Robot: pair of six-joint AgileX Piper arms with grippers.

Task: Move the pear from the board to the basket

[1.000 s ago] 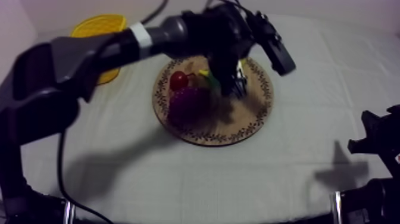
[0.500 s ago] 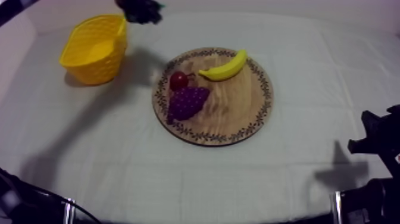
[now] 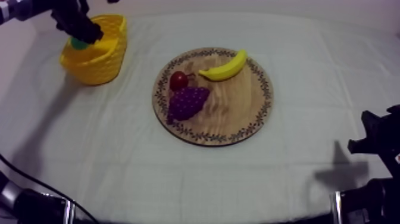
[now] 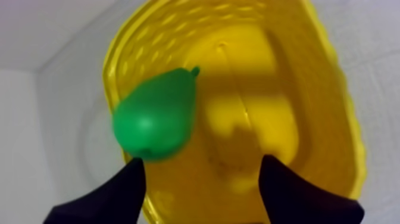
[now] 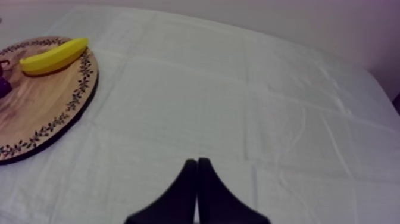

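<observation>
At the far left the left pincer [image 4: 202, 162] hangs over the yellow basket [image 3: 98, 62], its two black fingers spread wide with nothing between them. The pear [image 4: 156, 113] lies below them, green against the basket's inner wall near the rim. From where I stand it looks to be inside the basket, though I cannot tell for sure whether it rests on the bottom or leans on the side.

Toward the middle of the tabletop [image 3: 178, 173] sits the wooden board [image 3: 238, 113] with the small red fruit [image 3: 178, 80], the grapes [image 3: 187, 101] touching it, and the banana [image 3: 225, 67] just beside. No pear is on it.

At the right the right pincer [image 5: 196, 179] sits low near the table's edge, fingers pressed together into a wedge, well apart from the board.

I judge this to be the release, the task's last step. The next move calls only for lifting the left arm straight up, clear of the rim, without nudging the basket.
</observation>
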